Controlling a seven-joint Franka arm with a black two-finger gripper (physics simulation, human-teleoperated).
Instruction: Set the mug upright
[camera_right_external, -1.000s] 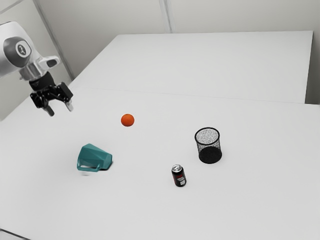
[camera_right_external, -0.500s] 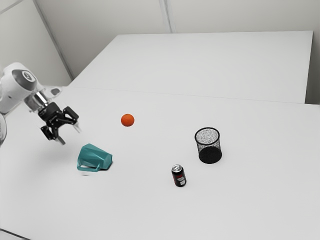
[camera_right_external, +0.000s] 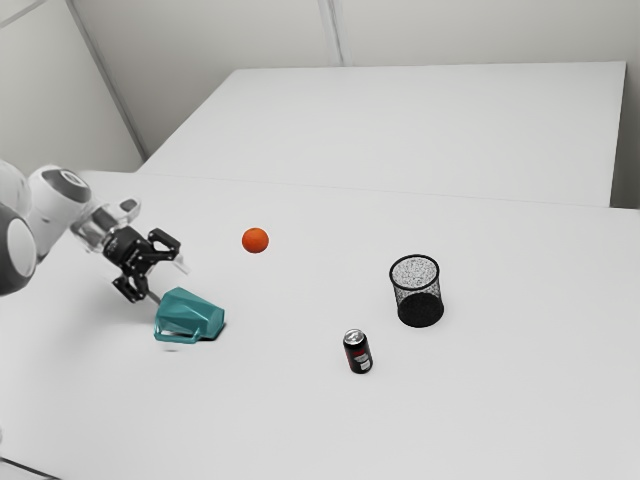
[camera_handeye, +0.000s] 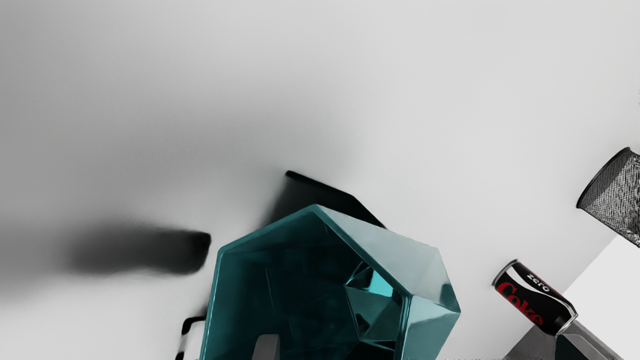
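- Jaws spread wide, gripping nothing, at the mouth of the teal mug (camera_right_external: 190, 312).
- Mug tipped on its side on the surface (camera_right_external: 290, 420); the wrist view looks into its hollow.
- Orange ball (camera_right_external: 255, 240), farther back.
- Upright Coke Zero can (camera_right_external: 358, 352), to the exterior view's right.
- Mesh bin (camera_right_external: 414, 297), beyond.

The black can (camera_handeye: 534, 299) reads "Coke" in red and "zero" in white
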